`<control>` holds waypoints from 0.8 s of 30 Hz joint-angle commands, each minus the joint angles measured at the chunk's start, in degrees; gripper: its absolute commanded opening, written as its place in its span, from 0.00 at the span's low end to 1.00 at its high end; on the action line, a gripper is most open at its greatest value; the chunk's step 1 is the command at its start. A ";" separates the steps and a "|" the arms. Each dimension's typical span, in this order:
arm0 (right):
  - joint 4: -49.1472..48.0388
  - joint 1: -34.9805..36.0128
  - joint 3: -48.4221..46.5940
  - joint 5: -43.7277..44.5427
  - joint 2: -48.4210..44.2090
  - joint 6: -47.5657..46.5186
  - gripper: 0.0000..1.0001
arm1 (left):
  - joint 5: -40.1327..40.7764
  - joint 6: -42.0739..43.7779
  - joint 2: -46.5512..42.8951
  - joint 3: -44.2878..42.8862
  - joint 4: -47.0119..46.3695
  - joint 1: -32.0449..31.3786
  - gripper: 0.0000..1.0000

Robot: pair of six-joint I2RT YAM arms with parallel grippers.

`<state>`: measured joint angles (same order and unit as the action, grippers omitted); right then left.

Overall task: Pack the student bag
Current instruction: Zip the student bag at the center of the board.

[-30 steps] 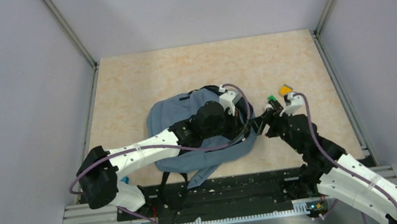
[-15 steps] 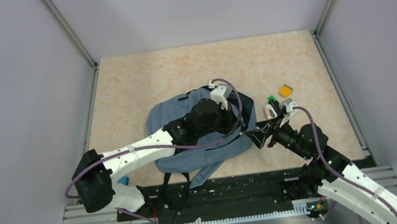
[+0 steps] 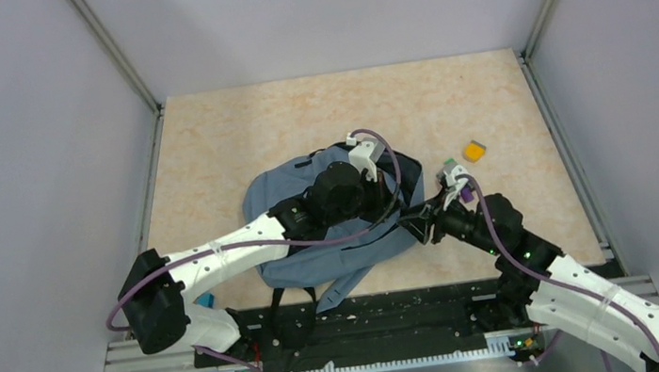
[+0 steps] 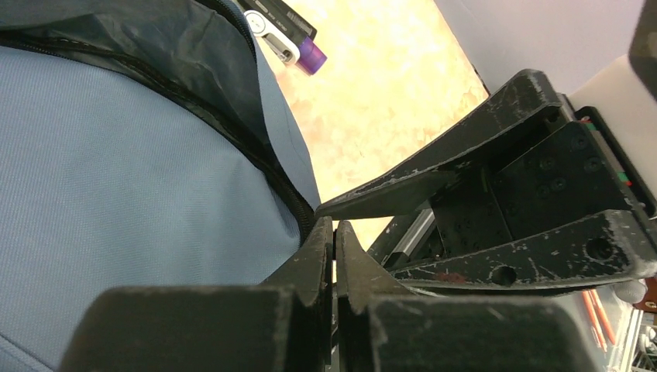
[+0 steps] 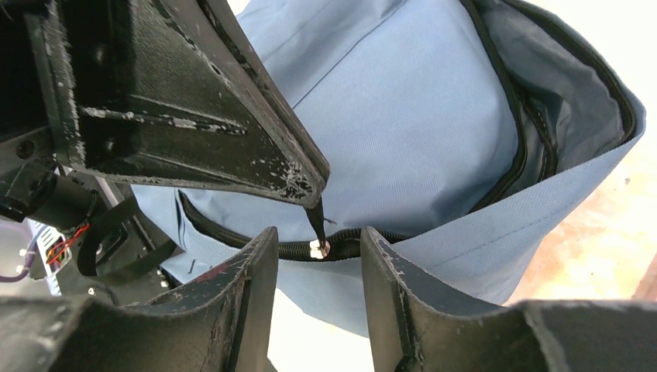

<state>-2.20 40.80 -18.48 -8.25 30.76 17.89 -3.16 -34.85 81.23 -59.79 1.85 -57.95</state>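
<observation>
The student bag (image 3: 270, 198) lies at the table's near middle, grey-blue, its main zipper partly open and dark lining showing (image 5: 573, 93). My left gripper (image 3: 398, 217) reaches over the bag to its right edge. It is shut (image 4: 334, 225) on the black zipper pull (image 5: 315, 219), which hangs from its fingers (image 5: 232, 139) down to the silver slider (image 5: 318, 248). My right gripper (image 3: 418, 228) meets it from the right. It is open (image 5: 319, 236), its two fingers standing either side of the slider without touching it. Its fingers (image 4: 442, 170) cross the left wrist view.
A small orange block (image 3: 473, 149) lies on the table right of the bag. Something white with a purple tip (image 4: 290, 43) shows just past the bag's edge. Black straps (image 3: 275, 311) trail over the near table edge. Metal frame rails (image 3: 564, 157) border the table.
My right gripper has swung left from beside the small items to the bag's zipper, and its jaws have narrowed. The left gripper stays shut and has shifted slightly back.
</observation>
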 commanded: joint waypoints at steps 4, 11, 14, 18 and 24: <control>-7.01 0.94 -2.42 0.09 0.44 -2.67 0.41 | -0.77 -1.00 -2.62 -2.52 -4.22 0.54 0.00; -8.93 1.39 -1.44 1.73 1.31 -3.62 0.29 | -1.70 -1.59 -2.05 -2.48 -4.57 0.48 0.00; -10.10 1.47 -0.88 2.32 1.36 -3.65 0.24 | -1.81 -1.86 -1.88 -2.14 -4.79 0.48 0.00; -11.28 1.49 -0.27 2.72 1.88 -3.37 0.14 | -1.87 -1.84 -1.78 -1.93 -5.20 0.53 0.00; -12.17 1.50 0.39 6.29 4.20 -2.98 0.00 | -3.24 -1.00 -1.87 -0.95 -8.33 0.52 0.00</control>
<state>-9.34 41.89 -18.37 -5.78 33.56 15.44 -4.58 -36.03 81.23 -59.79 1.37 -57.39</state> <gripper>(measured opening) 0.028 0.012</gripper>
